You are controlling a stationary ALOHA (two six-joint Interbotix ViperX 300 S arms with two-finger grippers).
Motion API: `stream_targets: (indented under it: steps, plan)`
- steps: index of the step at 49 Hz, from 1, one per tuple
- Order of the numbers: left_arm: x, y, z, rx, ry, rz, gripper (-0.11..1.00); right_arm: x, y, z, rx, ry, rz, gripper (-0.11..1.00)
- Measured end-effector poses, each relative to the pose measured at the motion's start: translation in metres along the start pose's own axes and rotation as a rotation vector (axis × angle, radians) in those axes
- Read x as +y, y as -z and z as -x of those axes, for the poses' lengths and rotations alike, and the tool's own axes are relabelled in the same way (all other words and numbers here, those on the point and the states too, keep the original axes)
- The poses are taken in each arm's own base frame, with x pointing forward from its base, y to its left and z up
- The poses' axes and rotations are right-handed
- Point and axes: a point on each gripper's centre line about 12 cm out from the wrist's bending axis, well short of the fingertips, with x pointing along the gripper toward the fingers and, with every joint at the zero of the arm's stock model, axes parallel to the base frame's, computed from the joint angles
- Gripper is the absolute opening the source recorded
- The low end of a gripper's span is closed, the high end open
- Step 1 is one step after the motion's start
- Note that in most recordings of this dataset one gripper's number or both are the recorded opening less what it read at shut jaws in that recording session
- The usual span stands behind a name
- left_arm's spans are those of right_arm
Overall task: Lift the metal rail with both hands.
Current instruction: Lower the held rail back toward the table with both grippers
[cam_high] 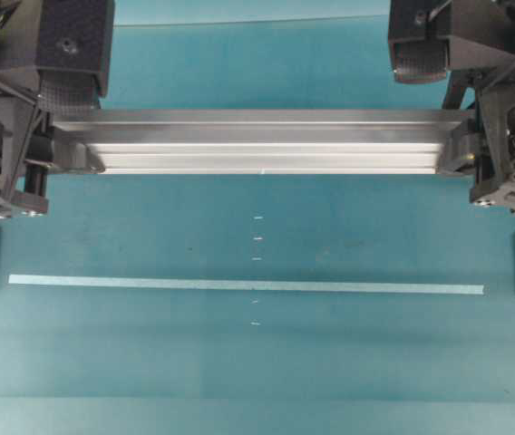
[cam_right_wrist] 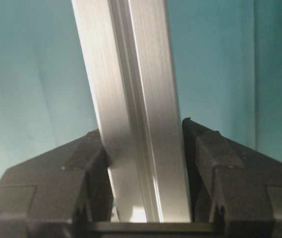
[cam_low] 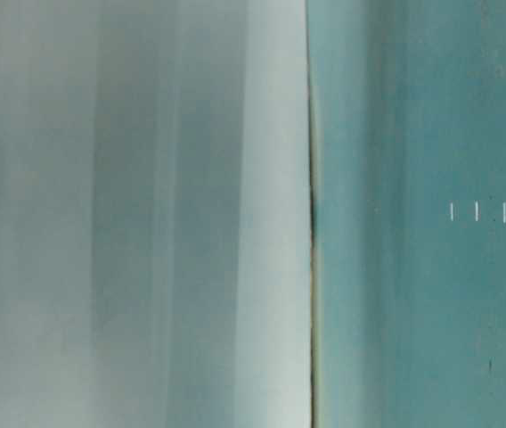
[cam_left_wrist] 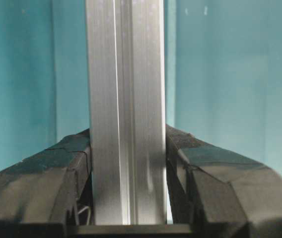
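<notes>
No brand, label or writing can be read anywhere. The long silver grooved aluminium metal rail spans between the two black lattice-fingered grippers: the left gripper is clamped on one end, the right gripper on the other, fingers pressed against both side faces. Beyond each gripper's fingertips the rail runs straight out over bare teal table surface. Nearer the overhead view's bottom edge, well apart from the rail, lies a thin pale-green tape strip, parallel to it.
</notes>
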Motion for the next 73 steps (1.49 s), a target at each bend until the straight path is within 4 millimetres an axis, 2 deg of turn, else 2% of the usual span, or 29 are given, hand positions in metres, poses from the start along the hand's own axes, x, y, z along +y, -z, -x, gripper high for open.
stream_targets:
  steps: [12,17,21,33,45,52,63,73]
  plan:
    - [0.002,0.0,-0.002,0.005,-0.003,0.007,0.34,0.0,0.0,0.0,0.002,0.0,-0.002,0.41]
    - [0.004,0.004,-0.011,0.022,-0.005,0.014,0.34,-0.001,0.003,-0.01,0.029,0.0,-0.005,0.41]
    - [0.003,0.008,-0.024,0.042,-0.004,0.014,0.34,-0.003,0.006,-0.025,0.065,0.001,-0.011,0.41]
    - [0.002,0.027,-0.076,0.074,-0.002,0.014,0.34,-0.008,0.021,-0.088,0.146,0.002,-0.025,0.41]
    - [-0.003,0.055,-0.127,0.086,0.005,0.035,0.34,-0.006,0.035,-0.136,0.127,0.003,-0.018,0.41]
    - [-0.006,0.068,-0.151,0.109,0.007,0.034,0.34,-0.005,0.045,-0.165,0.125,0.003,-0.013,0.41]
    - [-0.01,0.088,-0.186,0.185,0.014,0.052,0.34,-0.004,0.056,-0.203,0.118,0.005,0.012,0.39]
    - [-0.012,0.102,-0.208,0.218,0.008,0.13,0.34,-0.005,0.058,-0.224,0.122,0.007,0.046,0.39]
